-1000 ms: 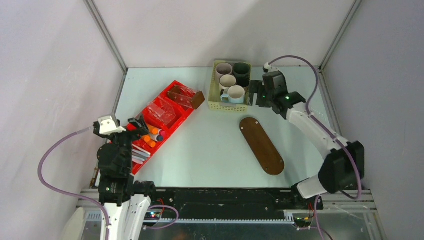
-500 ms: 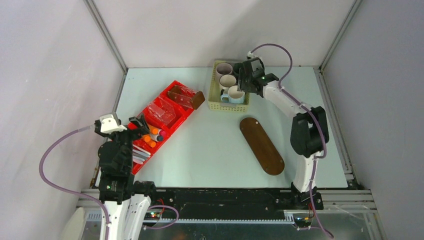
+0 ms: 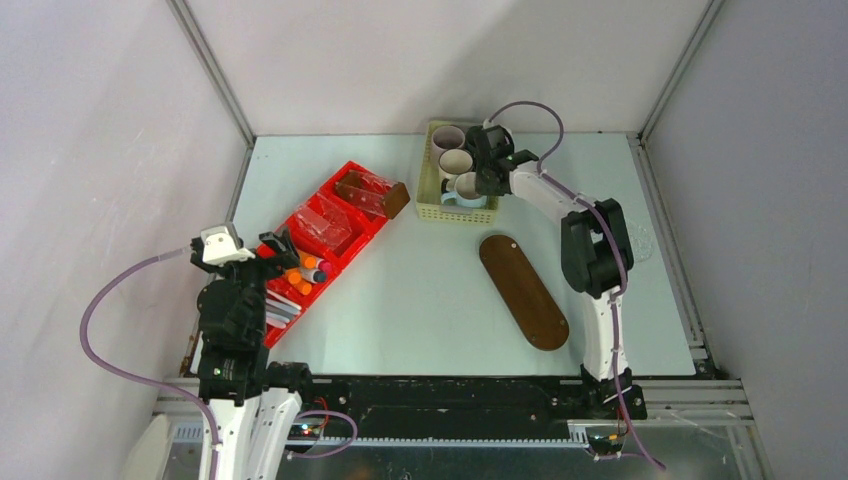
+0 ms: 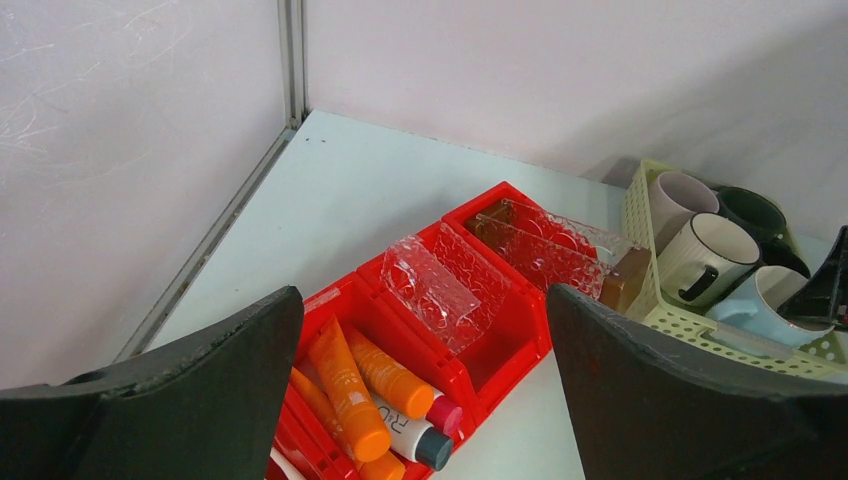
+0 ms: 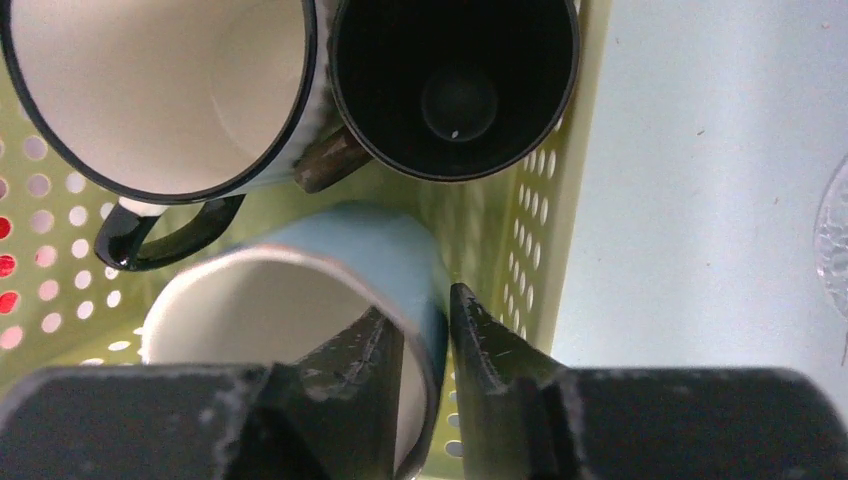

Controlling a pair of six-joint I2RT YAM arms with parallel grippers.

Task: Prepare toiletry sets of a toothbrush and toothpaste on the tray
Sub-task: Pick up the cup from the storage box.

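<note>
White-and-black jointed arms point(image 3: 600, 250), looping mauve cables point(image 3: 525, 103), matte black wedge-shaped jaws, dusty and scuffed

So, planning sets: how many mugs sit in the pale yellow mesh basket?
5, all in that basket: mauve-grey mug back left, dark green mug back right, black mug in front of it, cream black-rimmed mug middle, light blue mug nearest.

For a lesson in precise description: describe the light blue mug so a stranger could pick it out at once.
Far across the table stands a pale yellow mesh basket of five mugs. The light blue mug sits at its near side. It alone is blue, beside a cream mug, a mauve mug, a dark green mug and a black mug, and the jaws of the right gripper straddle its wall.
</note>
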